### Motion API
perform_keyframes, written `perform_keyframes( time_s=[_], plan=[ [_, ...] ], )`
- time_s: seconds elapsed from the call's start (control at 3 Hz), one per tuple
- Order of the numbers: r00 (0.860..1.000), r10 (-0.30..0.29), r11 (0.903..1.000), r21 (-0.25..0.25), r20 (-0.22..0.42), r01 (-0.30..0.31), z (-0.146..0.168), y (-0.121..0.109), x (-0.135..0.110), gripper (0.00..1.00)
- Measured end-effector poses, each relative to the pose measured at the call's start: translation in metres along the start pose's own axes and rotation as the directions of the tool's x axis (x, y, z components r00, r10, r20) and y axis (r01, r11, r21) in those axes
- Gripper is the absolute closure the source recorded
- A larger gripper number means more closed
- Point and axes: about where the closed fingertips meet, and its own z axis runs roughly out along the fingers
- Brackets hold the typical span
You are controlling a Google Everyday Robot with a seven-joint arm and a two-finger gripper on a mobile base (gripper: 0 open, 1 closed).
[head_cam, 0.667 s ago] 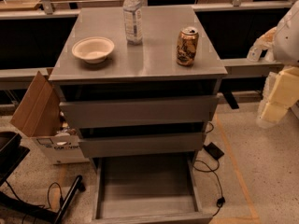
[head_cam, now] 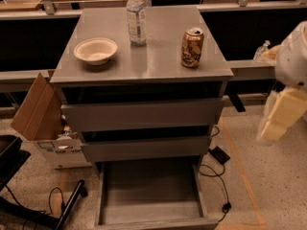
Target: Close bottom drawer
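Observation:
The bottom drawer (head_cam: 151, 195) of the grey cabinet (head_cam: 144, 66) is pulled far out toward me. Its shallow grey tray is empty, and its flat front panel (head_cam: 156, 223) lies at the bottom edge of the view. The two drawers above it, the upper (head_cam: 141, 114) and the middle (head_cam: 144, 148), stick out only slightly. My gripper (head_cam: 282, 115) hangs in the air at the right edge of the view. It is beside the cabinet at about upper-drawer height, well above and to the right of the open drawer, and touches nothing. The white arm (head_cam: 295, 54) is above it.
On the cabinet top stand a white bowl (head_cam: 96, 50), a water bottle (head_cam: 136, 18) and a brown can (head_cam: 192, 47). A cardboard box (head_cam: 41, 119) stands left of the cabinet. Black chair legs (head_cam: 29, 210) are at the lower left. Cables and a black adapter (head_cam: 219, 155) lie on the floor to the right.
My gripper has dropped a little at the right edge. The drawers and the things on the cabinet top have not moved.

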Motion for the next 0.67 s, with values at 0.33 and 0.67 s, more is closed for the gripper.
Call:
perform_keyframes(
  time_s=[0.33,0.67],
  plan=[
    [0.997,0.044,0.9989,0.009,0.063,-0.045,0.037,0.035,0.01,0.0],
    [0.992,0.069,0.9975,0.007,0.107,-0.071,0.087,0.072,0.019,0.0]
  ],
)
